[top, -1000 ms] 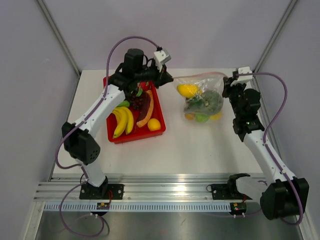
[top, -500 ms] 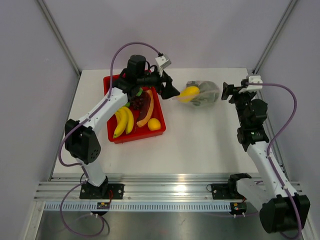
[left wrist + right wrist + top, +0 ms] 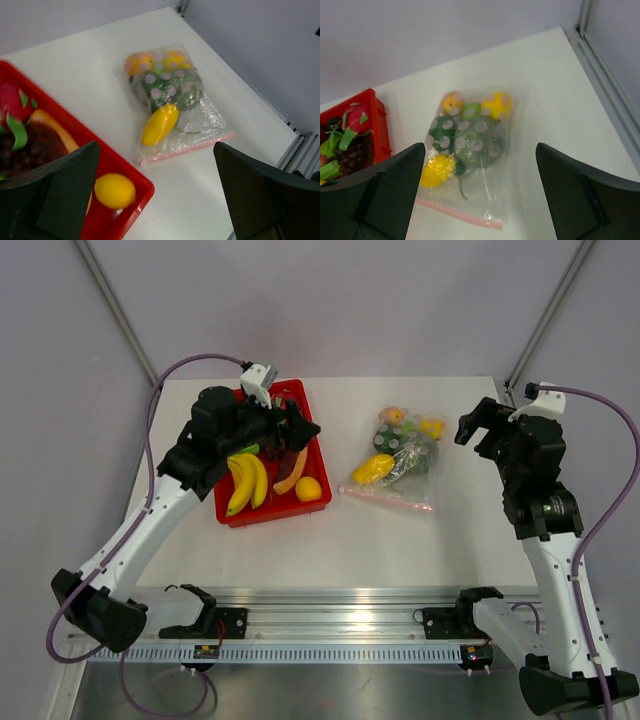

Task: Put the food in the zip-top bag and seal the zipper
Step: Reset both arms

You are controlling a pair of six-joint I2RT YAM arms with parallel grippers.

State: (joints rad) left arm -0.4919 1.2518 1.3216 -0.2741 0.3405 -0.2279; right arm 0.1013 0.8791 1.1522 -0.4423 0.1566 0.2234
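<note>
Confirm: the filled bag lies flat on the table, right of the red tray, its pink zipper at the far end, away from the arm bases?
No. The top external view shows the zipper at the near end of the zip-top bag, toward the arm bases. Otherwise right: the filled bag lies flat on the table, right of the red tray.

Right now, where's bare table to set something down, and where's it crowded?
Widest bare patch: the near strip of table between the red tray, the zip-top bag and the front rail. Also the lane between tray and bag, and the far strip behind the bag. Crowded: the tray, full of food, with the left gripper over it.
</note>
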